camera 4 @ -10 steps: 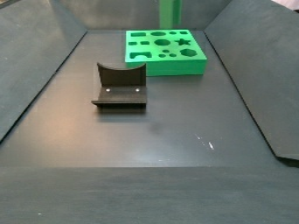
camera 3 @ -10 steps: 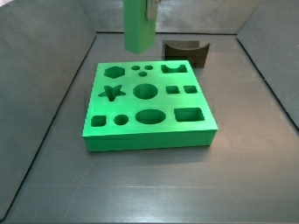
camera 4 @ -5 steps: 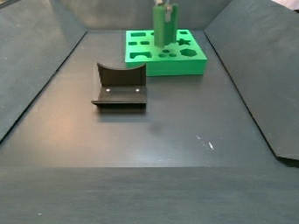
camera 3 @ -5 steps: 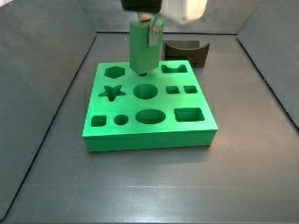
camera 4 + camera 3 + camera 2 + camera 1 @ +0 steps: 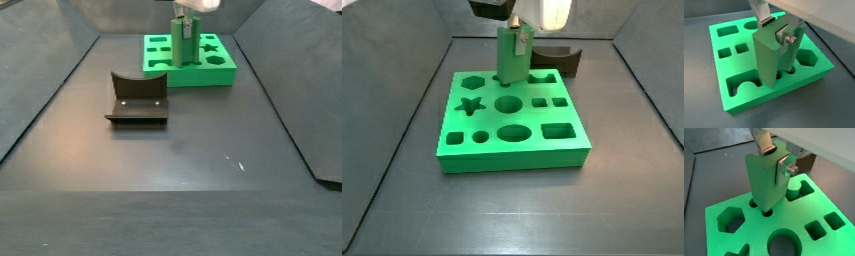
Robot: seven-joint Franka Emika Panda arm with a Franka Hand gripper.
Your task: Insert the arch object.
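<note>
— Item: arch object (image 5: 765, 180), tall pale-green piece standing upright. Where is it?

— Location: in the hand (image 5: 776, 157), above the green board (image 5: 476, 140). The silver fingers (image 5: 765, 19) are clamped on its upper end in both wrist views. The only other dark thing on the worktop (image 5: 201, 190) is the fixture (image 5: 138, 100), an L-shaped bracket well apart from the board, so the held piece is taken for the task's thing.

— Progress: what is done?

— Done: pick-up and carry. The piece hangs over the board's far rows in a side view.

— Outstanding?

— Insertion itself. Its lower end sits low at the small round hole (image 5: 767, 213), just beside the arch-shaped slot (image 5: 741, 86), not in it. Whether it touches the board's top face cannot be told. By judgement: a sideways shift onto the slot, perhaps a turn to match the outline, then a push down and release
</note>
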